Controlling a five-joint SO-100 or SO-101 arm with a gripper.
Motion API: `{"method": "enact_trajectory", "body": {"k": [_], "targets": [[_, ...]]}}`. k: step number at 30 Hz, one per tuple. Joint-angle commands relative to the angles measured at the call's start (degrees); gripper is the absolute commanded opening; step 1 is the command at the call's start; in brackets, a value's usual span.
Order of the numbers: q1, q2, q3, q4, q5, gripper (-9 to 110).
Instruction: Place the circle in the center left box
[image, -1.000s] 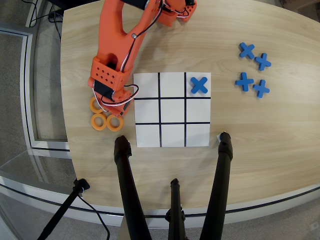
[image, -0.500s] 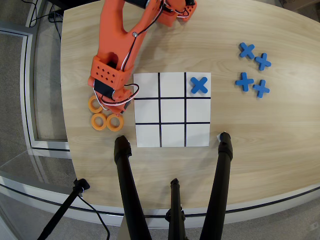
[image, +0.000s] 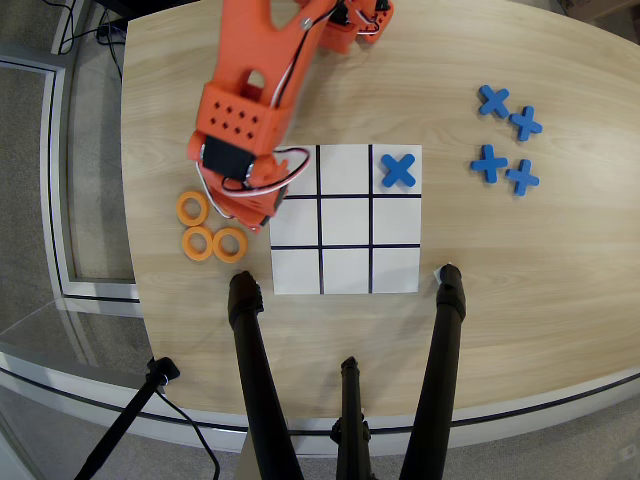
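Orange rings (image: 212, 230) lie just left of and below the pincer (image: 252, 212) (we cannot tell its jaw state). Center left box (image: 397, 221) sits empty just right; placing remains.

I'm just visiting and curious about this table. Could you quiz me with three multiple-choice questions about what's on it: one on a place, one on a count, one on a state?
1. Where on the grid does the blue cross lie in the overhead view?
A. top right cell
B. central cell
C. bottom left cell

2. How many orange rings show left of the grid?
A. one
B. three
C. five

3. What do the grid's cells hold?
A. a ring in each
B. all bare
C. one cross, no ring showing

Answers: 1 A, it sits in the upper right corner cell. 2 B, three lie together beside the orange arm. 3 C, only that cross shows; the arm hides part of the left column.
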Motion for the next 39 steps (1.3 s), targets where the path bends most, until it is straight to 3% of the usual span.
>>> {"method": "enact_trajectory", "body": {"k": [1,9,19,39], "targets": [[-4.3,12.3,5.2,1.0,0.4,0],[-19.7,31.5,20.5,1.8,2.0,0],[-37.5,29.2,21.0,-3.3,8.0,0],[-41.7,-2.8,-0.8,-10.2,10.8,0]]}}
